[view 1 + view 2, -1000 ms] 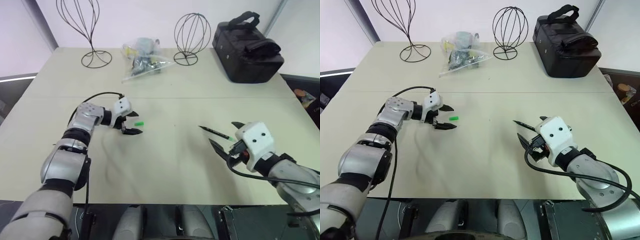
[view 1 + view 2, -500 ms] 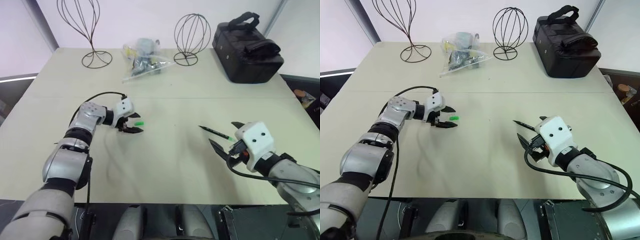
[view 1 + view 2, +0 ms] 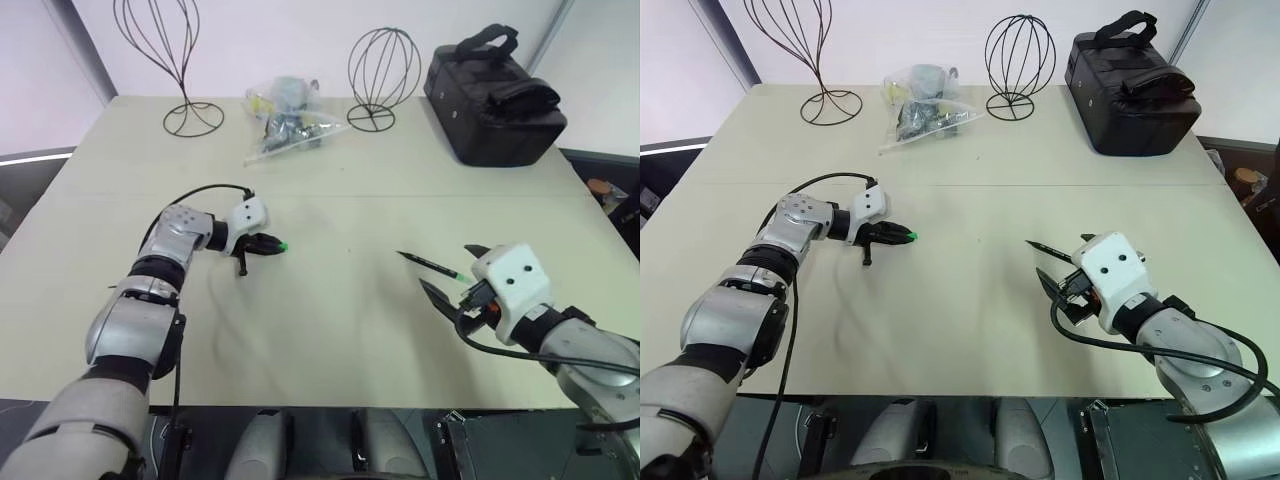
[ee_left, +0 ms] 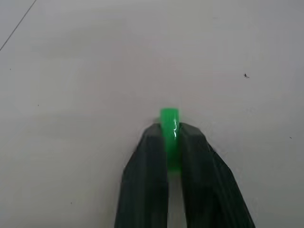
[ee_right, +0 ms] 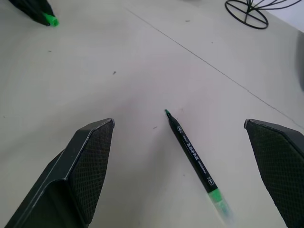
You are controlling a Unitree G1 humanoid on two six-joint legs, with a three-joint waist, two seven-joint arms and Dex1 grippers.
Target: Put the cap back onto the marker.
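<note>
Left gripper (image 3: 272, 245) pinches the cap (image 3: 283, 246), left of centre; nothing lies between it and the marker (image 3: 432, 265)
Upper frame: wire stands (image 3: 183, 60), plastic bag (image 3: 285, 120), black bag (image 3: 494, 95). Right gripper (image 3: 452, 283) gapes wide, empty, just beside the marker at right

Most of the tiny bright green plastic cap (image 4: 169, 135) is hidden between the black fingers (image 4: 147, 185) of the left gripper (image 3: 268, 245); only its end is seen.
</note>
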